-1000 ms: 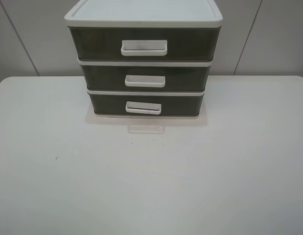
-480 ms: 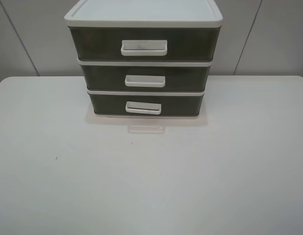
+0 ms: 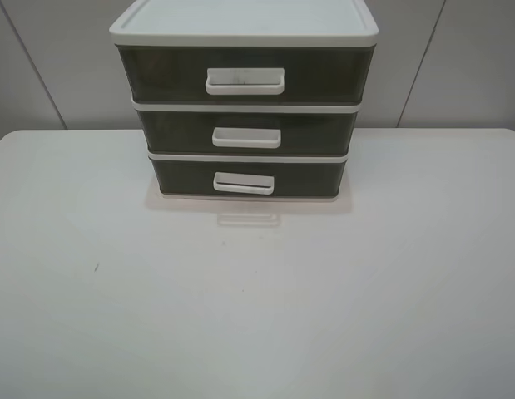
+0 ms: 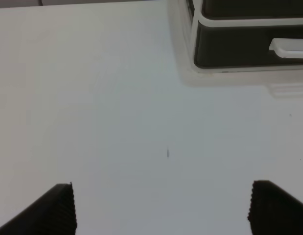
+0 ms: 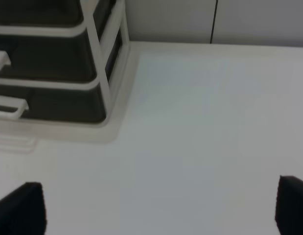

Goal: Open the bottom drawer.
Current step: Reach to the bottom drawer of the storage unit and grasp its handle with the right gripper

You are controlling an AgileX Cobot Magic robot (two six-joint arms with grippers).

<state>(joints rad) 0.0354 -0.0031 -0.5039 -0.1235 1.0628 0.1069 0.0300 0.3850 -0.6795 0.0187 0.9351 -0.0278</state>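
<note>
Three drawers stack in the white-framed chest (image 3: 245, 21) at the upper centre of the high view. The bottom drawer (image 3: 324, 177) is the lowest, shut flush, its white loop handle (image 3: 243, 184) facing out over the white table (image 3: 257, 316). We judge the task not yet begun, as neither arm shows in the high view. The left gripper (image 4: 163, 208) and right gripper (image 5: 156, 208) hover above the tabletop, jaws spread wide and holding nothing. Next, we reckon, one gripper must reach that handle, close on its bar and pull straight outward.

No text or label can be read.
</note>
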